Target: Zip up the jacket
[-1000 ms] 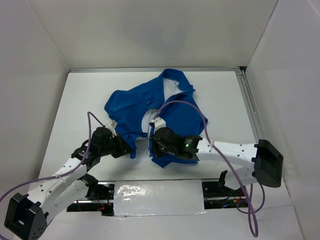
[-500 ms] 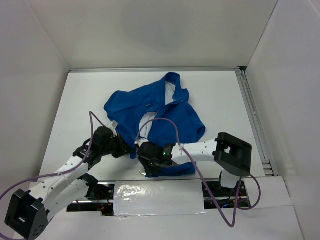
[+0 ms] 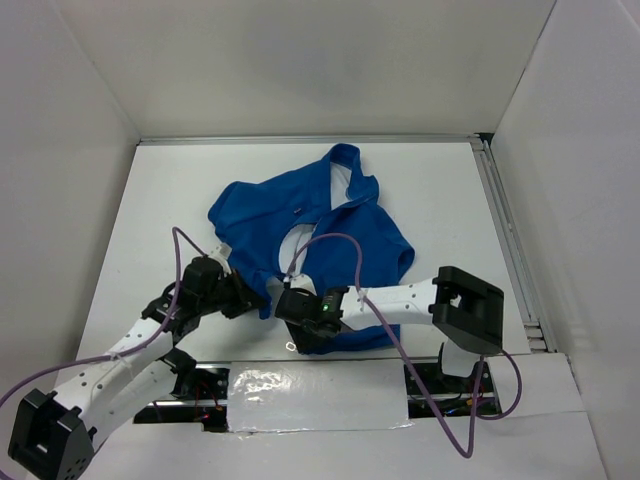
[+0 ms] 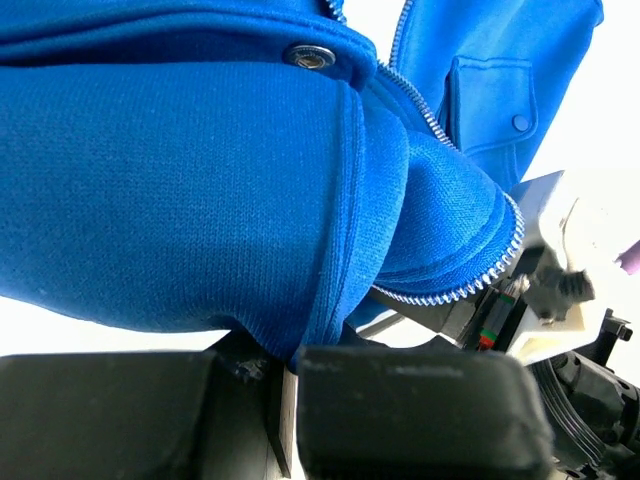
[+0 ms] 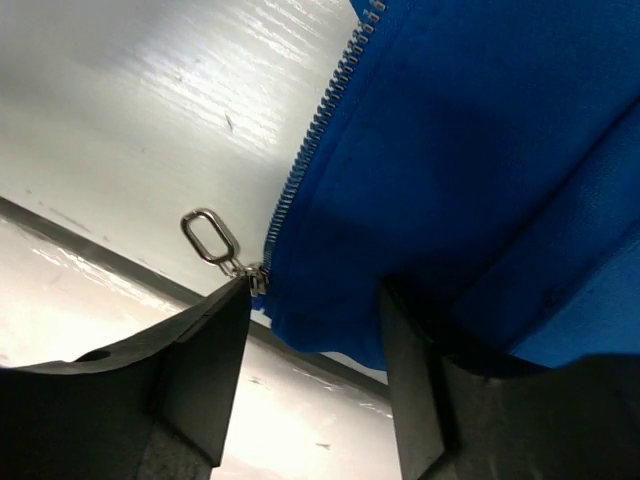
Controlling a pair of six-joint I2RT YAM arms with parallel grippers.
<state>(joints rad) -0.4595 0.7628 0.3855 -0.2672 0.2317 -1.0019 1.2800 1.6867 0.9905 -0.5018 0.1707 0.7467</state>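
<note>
I can't read any writing from here. The jacket (image 3: 262,212) shows no legible label, and its metal snap (image 4: 308,56) is too small to make out.

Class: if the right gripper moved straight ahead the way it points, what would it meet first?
Probably the jacket: its bottom hem sits inside the open right gripper, beside the zipper pull.

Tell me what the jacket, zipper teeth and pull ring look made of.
The jacket: soft knit fabric, matte royal blue; fine grainy texture and rounded folds. The zipper teeth: probably metal, silvery with glints, though plated plastic is possible. The pull ring: polished metal, bright reflective loop.
</note>
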